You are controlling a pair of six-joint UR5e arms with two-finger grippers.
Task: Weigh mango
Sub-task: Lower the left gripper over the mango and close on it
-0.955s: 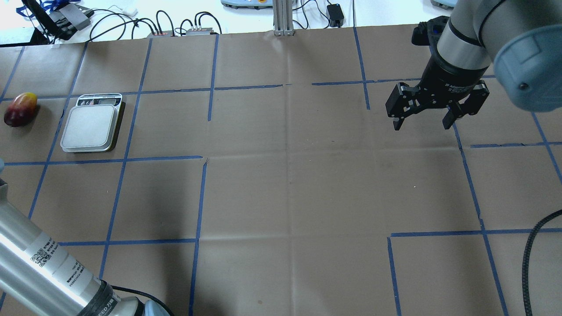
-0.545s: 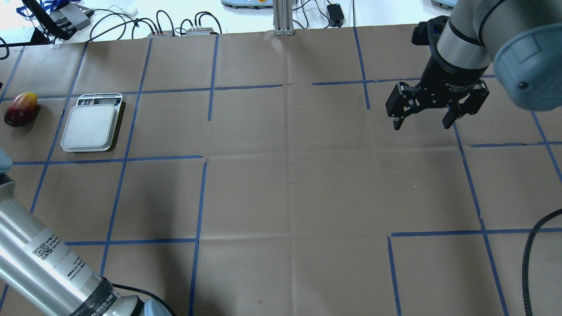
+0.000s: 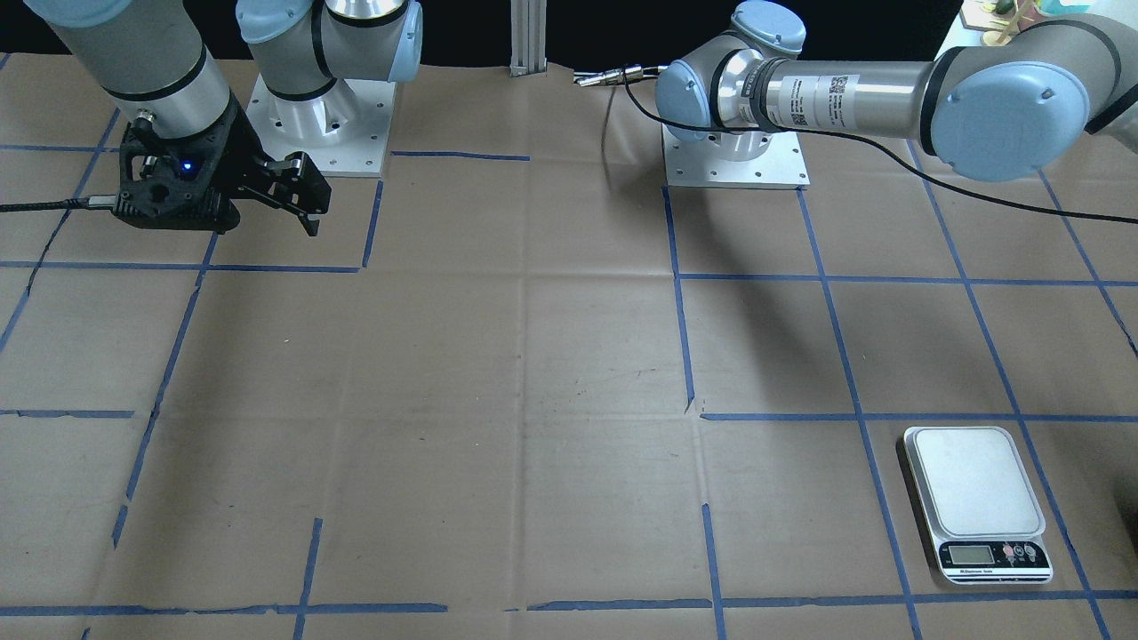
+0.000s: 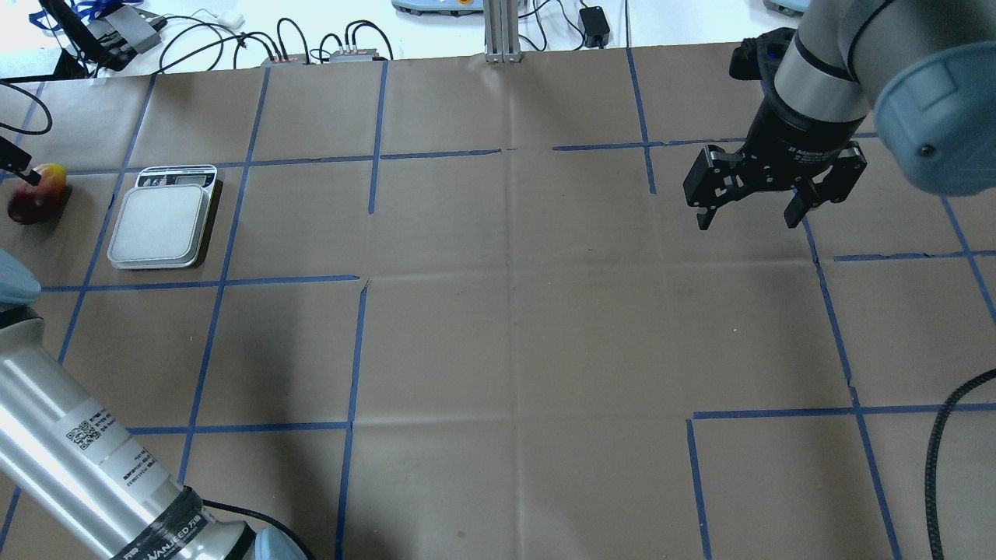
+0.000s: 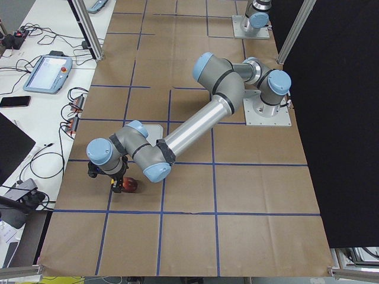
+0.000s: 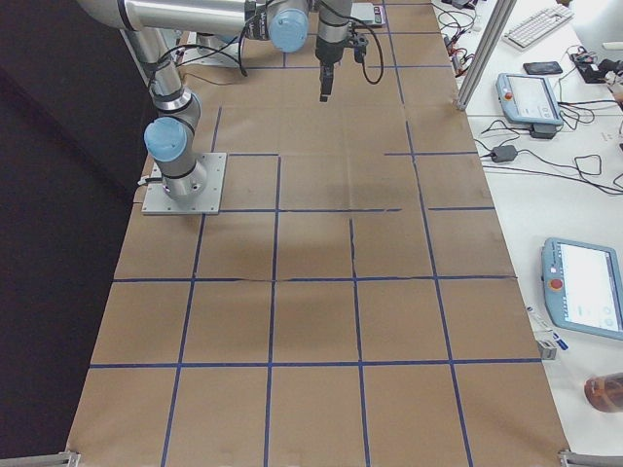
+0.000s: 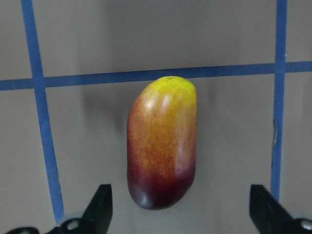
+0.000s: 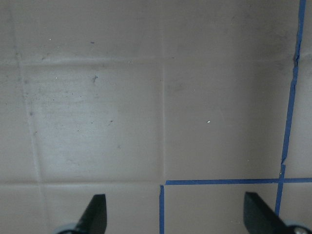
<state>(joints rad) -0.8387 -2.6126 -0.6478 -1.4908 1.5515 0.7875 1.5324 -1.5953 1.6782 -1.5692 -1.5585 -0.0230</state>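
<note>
The mango (image 7: 163, 144), dark red at one end and yellow at the other, lies on the brown paper at the table's far left (image 4: 33, 202). It is apart from the white scale (image 4: 159, 225), which stands just to its right and also shows in the front-facing view (image 3: 973, 480). My left gripper (image 7: 179, 200) is open above the mango, one finger on each side of its dark red end, not touching it. In the overhead view only a bit of it shows at the left edge (image 4: 15, 163). My right gripper (image 4: 747, 218) is open and empty above bare paper at the far right.
Blue tape lines grid the paper-covered table (image 4: 506, 311). Cables and small boxes (image 4: 311, 47) and an aluminium post (image 4: 502, 31) lie beyond the far edge. A black cable (image 4: 938, 459) hangs at the near right. The left arm's long link (image 4: 78, 459) crosses the near left corner.
My left arm has swung further over the table's left side, and its gripper has come into the overhead view above the mango. The mango, the scale and the right arm have not moved.
</note>
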